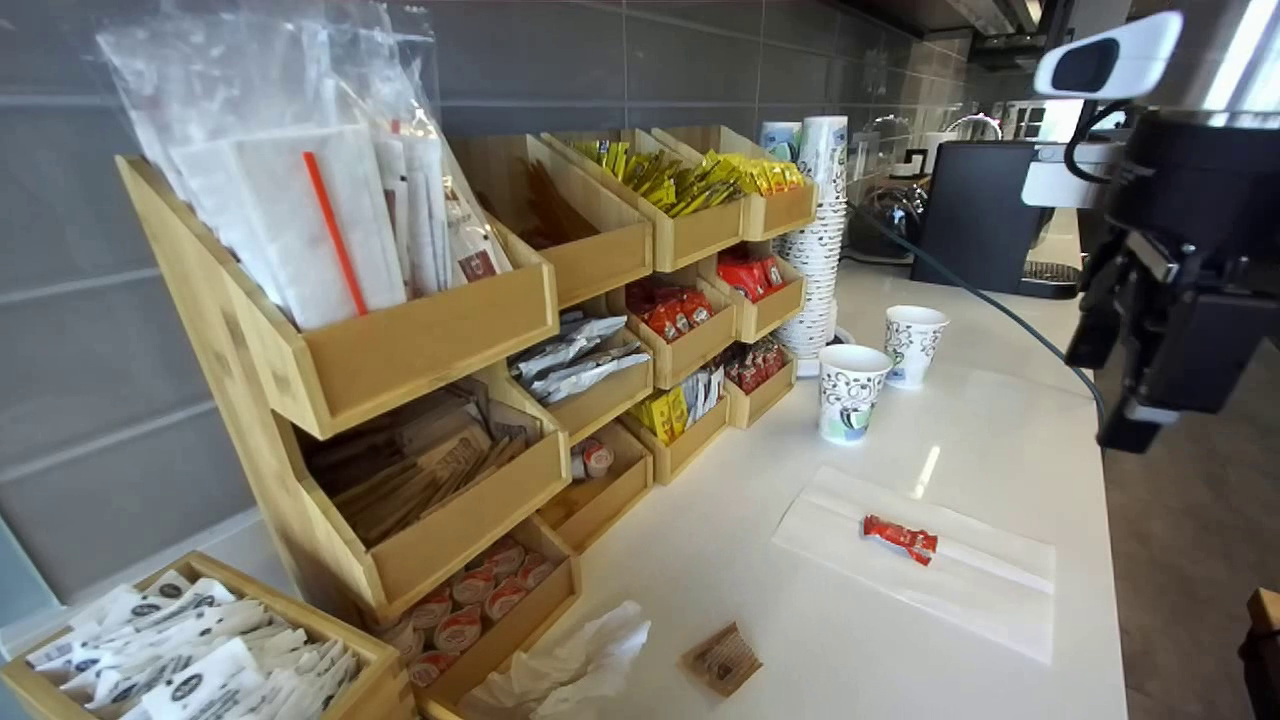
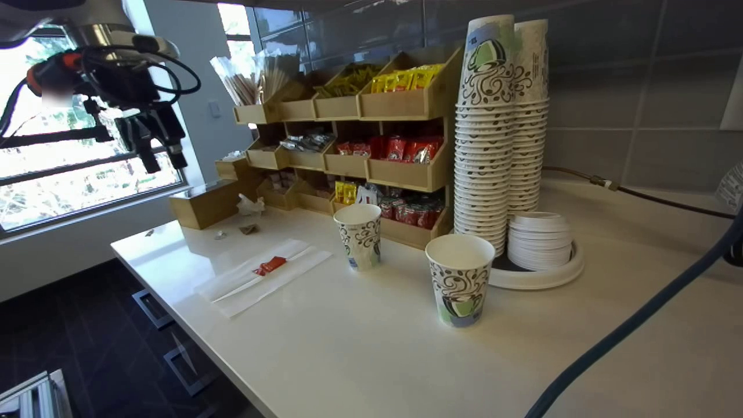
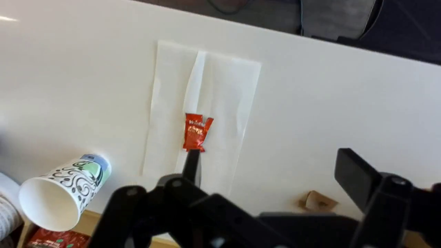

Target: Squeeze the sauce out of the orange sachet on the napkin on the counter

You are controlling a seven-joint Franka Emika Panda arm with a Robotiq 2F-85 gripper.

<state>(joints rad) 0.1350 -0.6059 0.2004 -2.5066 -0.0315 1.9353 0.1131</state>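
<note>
I have the hand (image 3: 270,162) hanging well above the desk (image 2: 348,342), its fingers (image 3: 355,179) spread far apart with nothing gripped between them. My wrist view looks down on the orange sachet (image 3: 195,132), which lies on the napkin (image 3: 224,93), well inside the sheet's edges. I make out shiny red foil with white lettering, and a V-shaped notch in the end that faces the outer edge of the desk. The napkin is spread out near that edge; a narrow fold runs lengthwise along it, and the orange sachet covers part of the fold. In the wrist view one of the fingers shows right by the orange sachet, yet both exterior views tell me the hand is well apart from it.

In an exterior view I see a patterned cup (image 2: 358,238) standing upright just beside the napkin, and a second cup (image 2: 461,281) upright farther along. Tall cup stacks (image 2: 484,174) rise next to white lids (image 2: 540,241) in a round tray (image 2: 537,283). The tiered wooden rack (image 1: 430,345) holds yellow packets (image 1: 700,190) and red packets (image 1: 680,312), among others. In front of it I spot a brown packet (image 1: 722,660), with a crumpled wrapper (image 1: 575,665) near it.
</note>
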